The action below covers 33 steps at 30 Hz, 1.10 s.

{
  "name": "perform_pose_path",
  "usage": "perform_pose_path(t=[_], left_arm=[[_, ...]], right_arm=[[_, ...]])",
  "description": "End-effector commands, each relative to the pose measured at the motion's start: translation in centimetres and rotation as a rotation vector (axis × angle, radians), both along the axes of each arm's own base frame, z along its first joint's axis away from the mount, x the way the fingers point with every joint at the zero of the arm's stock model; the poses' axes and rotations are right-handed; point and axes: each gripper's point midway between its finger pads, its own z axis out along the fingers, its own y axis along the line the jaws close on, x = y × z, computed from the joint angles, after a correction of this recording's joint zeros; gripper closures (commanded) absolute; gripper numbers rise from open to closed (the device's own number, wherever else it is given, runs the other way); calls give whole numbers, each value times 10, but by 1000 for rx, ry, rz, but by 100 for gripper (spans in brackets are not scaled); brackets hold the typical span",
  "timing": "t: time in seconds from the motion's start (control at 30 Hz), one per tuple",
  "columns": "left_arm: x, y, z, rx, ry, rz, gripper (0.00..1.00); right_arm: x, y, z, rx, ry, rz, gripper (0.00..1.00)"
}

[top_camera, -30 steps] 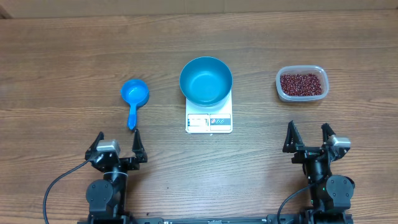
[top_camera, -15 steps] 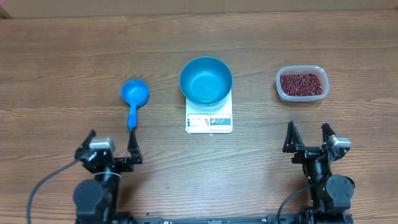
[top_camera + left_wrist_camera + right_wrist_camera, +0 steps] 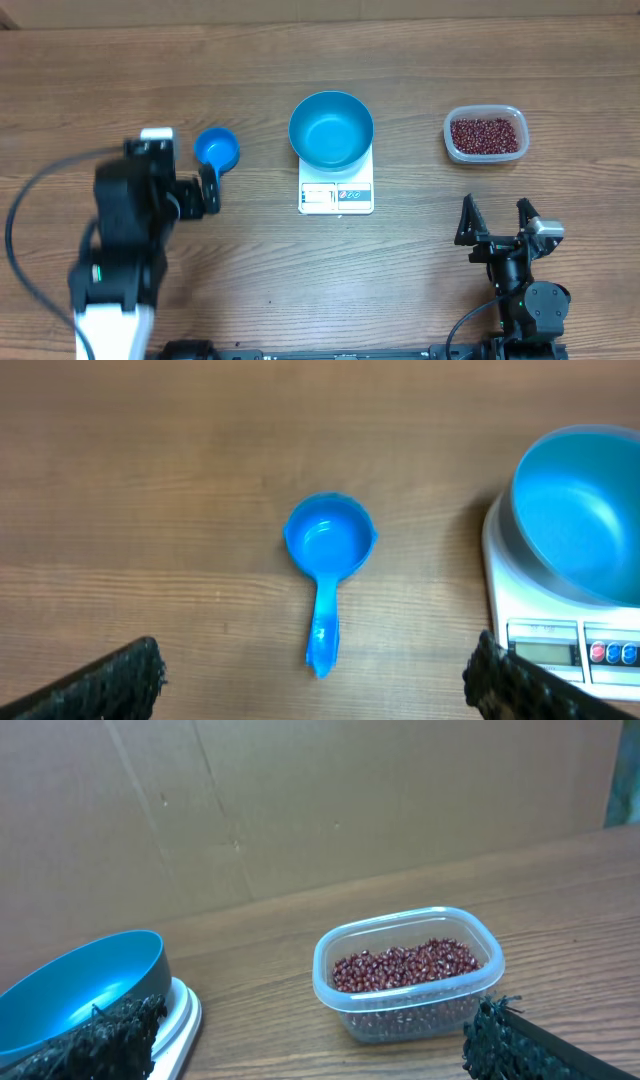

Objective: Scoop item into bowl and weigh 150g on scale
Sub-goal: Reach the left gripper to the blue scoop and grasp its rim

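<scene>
Overhead: empty bowl on scale, centre; beans in tub, right; scoop lying left. Left pincer wide open, empty, over scoop handle; right pincer open, empty, idle. Step: fetching scoop. Next: lower, close on handle.

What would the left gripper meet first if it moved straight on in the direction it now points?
Most likely the blue scoop: in the left wrist view it lies centred between the open fingers of the left gripper, handle nearest. How far above it the fingers are is unclear.
</scene>
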Motion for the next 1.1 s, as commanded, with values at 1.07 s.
perform_pose_path(t=[1.07], left_arm=[[101,44,-135,2,595,51,0]], right_arm=[[0,2,-1,-1,-7,8,0]])
